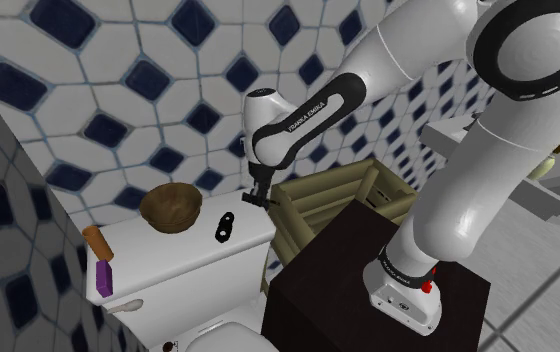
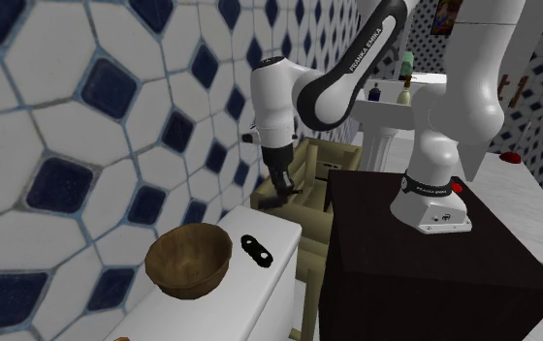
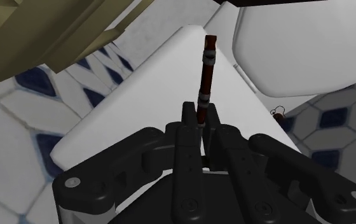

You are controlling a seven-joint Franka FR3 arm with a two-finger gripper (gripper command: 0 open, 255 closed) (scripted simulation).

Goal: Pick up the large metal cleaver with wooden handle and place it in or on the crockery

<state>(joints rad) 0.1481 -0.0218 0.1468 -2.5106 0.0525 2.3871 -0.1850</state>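
My black gripper (image 3: 200, 118) is shut on the cleaver (image 3: 206, 67), which I see edge-on. Its reddish-brown wooden handle with metal rivets sticks out past the fingertips, and the blade is hidden between the fingers. In the shoulder view the gripper (image 1: 257, 198) hangs just above the right end of the white toilet tank lid (image 1: 183, 245). The crockery is a brown bowl (image 1: 171, 208) standing at the back of that lid, to the gripper's left. In the second exterior view the bowl (image 2: 190, 260) is nearer the camera than the gripper (image 2: 282, 189).
A small black object (image 1: 225, 226) lies on the lid between bowl and gripper. A purple item (image 1: 103, 276) and a brown cylinder (image 1: 96, 242) lie at the lid's left end. A wooden crate (image 1: 343, 200) stands right of the tank, by the dark stand (image 1: 348, 290). A tiled wall is behind.
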